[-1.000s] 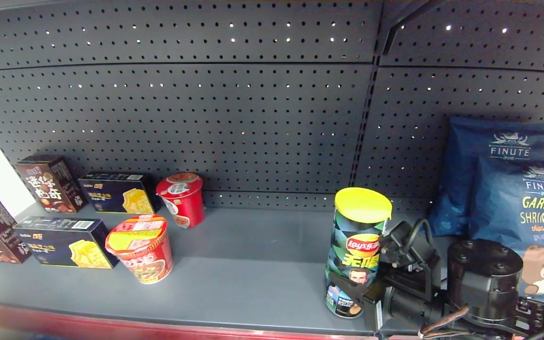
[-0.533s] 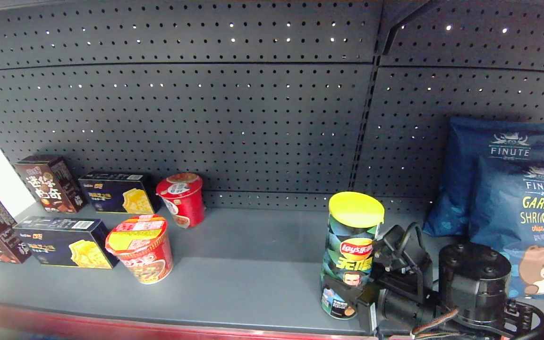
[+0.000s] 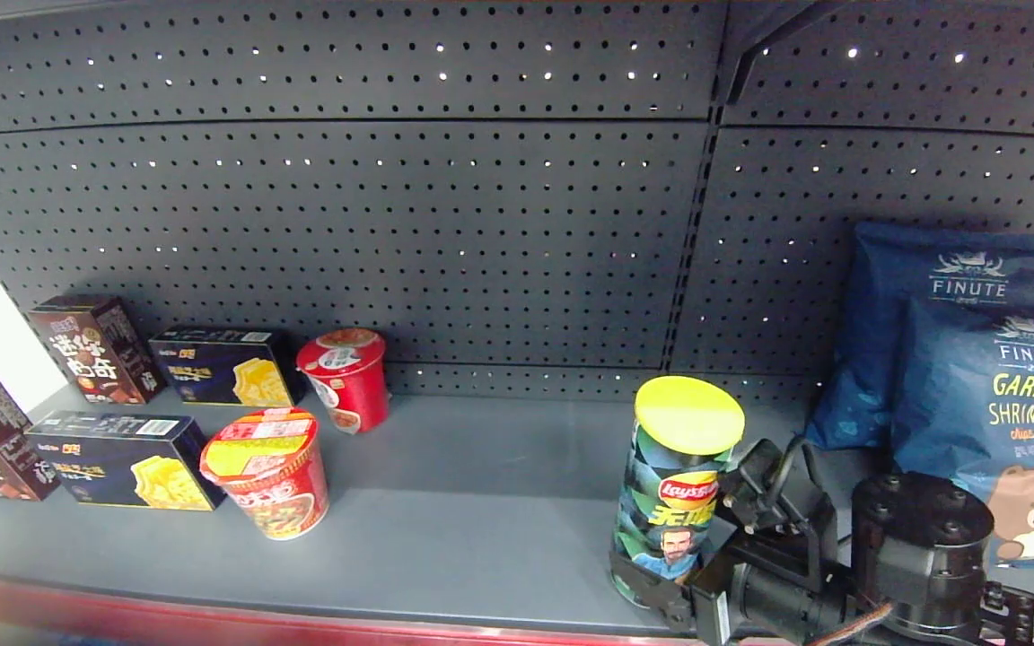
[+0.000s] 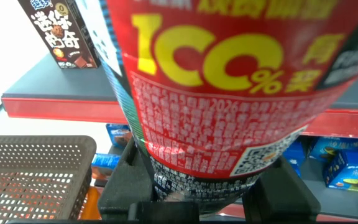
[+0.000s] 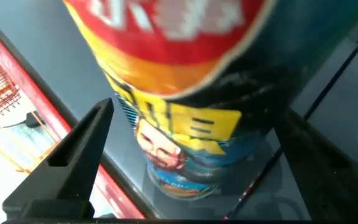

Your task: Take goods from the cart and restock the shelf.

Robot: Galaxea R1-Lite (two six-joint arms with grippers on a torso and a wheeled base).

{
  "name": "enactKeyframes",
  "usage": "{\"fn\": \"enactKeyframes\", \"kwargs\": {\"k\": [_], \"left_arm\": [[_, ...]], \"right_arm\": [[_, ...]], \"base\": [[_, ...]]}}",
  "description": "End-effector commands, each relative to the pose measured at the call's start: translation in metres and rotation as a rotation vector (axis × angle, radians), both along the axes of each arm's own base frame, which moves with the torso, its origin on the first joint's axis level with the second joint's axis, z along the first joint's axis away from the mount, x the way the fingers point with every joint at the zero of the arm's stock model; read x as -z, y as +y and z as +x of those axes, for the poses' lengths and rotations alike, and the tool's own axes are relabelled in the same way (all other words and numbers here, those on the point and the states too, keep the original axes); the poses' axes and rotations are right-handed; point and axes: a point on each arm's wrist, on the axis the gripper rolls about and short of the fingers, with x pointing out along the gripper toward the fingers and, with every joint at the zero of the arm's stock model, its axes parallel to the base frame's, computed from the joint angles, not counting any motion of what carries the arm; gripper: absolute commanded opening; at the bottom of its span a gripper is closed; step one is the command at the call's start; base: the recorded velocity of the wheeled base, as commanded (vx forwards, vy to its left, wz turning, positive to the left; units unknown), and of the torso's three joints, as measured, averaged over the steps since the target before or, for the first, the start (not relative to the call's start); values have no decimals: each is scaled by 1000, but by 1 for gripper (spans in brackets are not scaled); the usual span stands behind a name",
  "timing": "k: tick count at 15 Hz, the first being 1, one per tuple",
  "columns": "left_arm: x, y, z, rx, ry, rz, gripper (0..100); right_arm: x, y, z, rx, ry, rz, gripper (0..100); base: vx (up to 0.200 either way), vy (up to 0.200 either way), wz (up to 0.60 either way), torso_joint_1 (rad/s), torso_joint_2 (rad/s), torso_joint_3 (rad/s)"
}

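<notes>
Chip can on shelf, only left gripper loaded.
Right gripper (image 5: 194, 162) is open around the lower part of the yellow-lidded chip can (image 3: 680, 489), which sits slightly tilted near the front edge of the shelf (image 3: 481, 502), left of the blue snack bags (image 3: 984, 386). Left gripper (image 4: 204, 186) grasps a red can (image 4: 229, 81) in front of the shelf.

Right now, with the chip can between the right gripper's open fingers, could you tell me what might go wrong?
The chip can leans between the right gripper's open fingers, near the front edge of the shelf. If it is knocked, it may topple off. The blue snack bags stand just beside that arm, so pulling back could snag them.
</notes>
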Motion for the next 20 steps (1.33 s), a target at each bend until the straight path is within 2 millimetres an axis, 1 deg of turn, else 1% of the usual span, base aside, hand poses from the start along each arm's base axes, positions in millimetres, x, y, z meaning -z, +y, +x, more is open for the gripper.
{"fn": "enactKeyframes", "kwargs": {"k": [1, 6, 9, 15, 16, 20], "left_arm": [[0, 0, 0, -1, 2, -1, 0], [0, 0, 0, -1, 0, -1, 0], [0, 0, 0, -1, 0, -4, 0], [0, 0, 0, -4, -2, -14, 0], [0, 0, 0, -4, -2, -16, 0], [0, 0, 0, -4, -2, -16, 0]], "right_arm": [[-4, -2, -5, -7, -11, 10, 100], [-8, 0, -15, -36, -20, 19, 100], [-5, 1, -19, -50, -10, 9, 100], [-6, 3, -23, -55, -21, 18, 100], [-5, 5, -26, -68, -16, 14, 100], [-1, 1, -27, -50, -7, -2, 100]], "base": [[0, 0, 0, 0, 0, 0], [0, 0, 0, 0, 0, 0], [0, 0, 0, 0, 0, 0], [0, 0, 0, 0, 0, 0], [0, 0, 0, 0, 0, 0], [0, 0, 0, 0, 0, 0]]}}
